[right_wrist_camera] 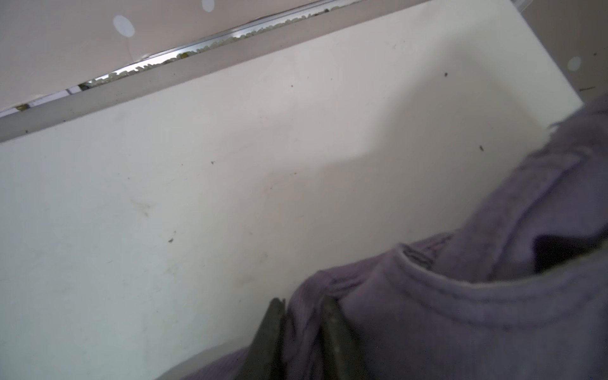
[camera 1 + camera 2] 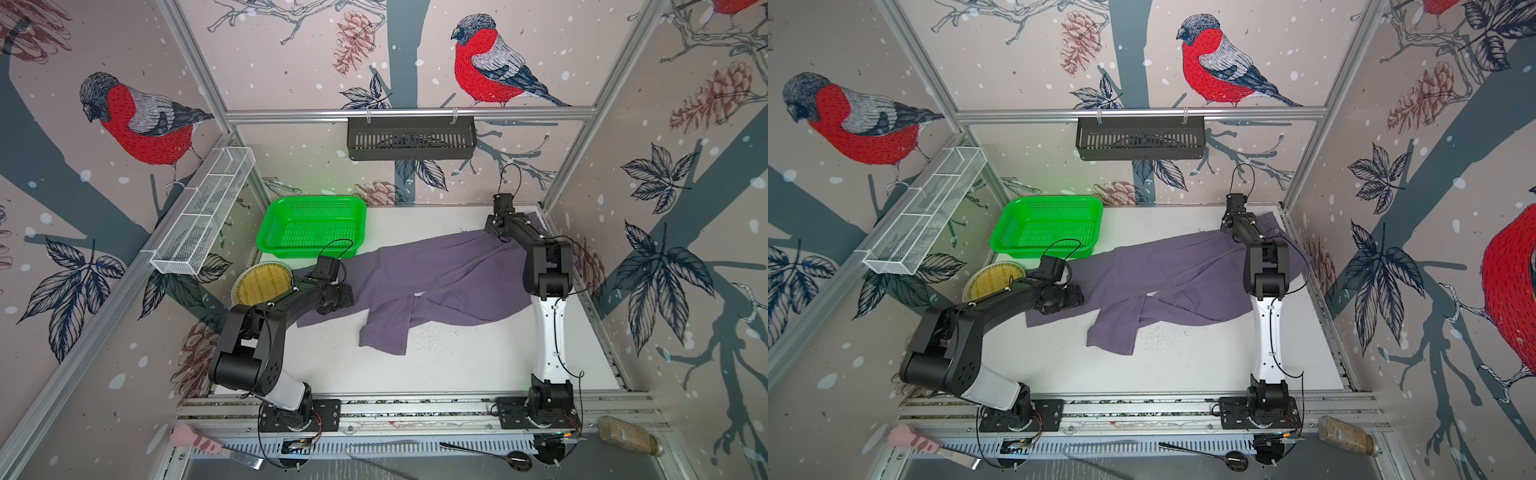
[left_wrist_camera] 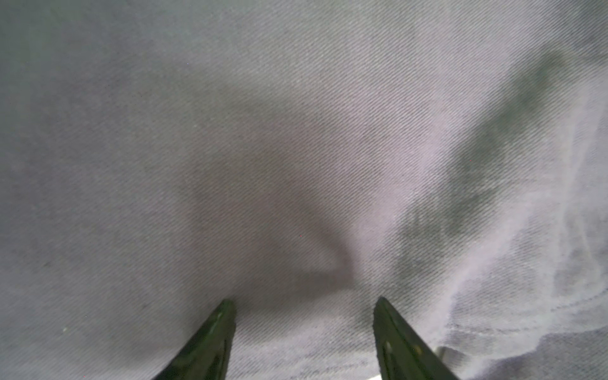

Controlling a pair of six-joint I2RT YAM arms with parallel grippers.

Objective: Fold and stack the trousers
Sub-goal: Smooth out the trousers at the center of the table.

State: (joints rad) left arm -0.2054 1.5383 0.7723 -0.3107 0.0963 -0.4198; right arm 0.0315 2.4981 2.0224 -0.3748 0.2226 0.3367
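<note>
The purple-grey trousers [image 2: 436, 274] lie spread across the white table in both top views, waist end at the far right and two legs running left and forward [image 2: 1113, 332]. My right gripper [image 1: 302, 302] is at the waist end, shut on a bunched fold of the trousers' edge [image 1: 427, 296]; in a top view it sits at the far right corner [image 2: 496, 226]. My left gripper [image 3: 304, 306] hangs open over the left leg's fabric [image 3: 296, 164], both fingertips touching or just above the cloth. In a top view it is over that leg's end [image 2: 343, 297].
A green basket [image 2: 270, 237] stands at the back left, with a round yellow-centred plate [image 2: 262, 282] in front of it. A white wire rack [image 2: 203, 212] hangs on the left wall and a black one [image 2: 411, 137] on the back wall. The right wall is close to the waist end.
</note>
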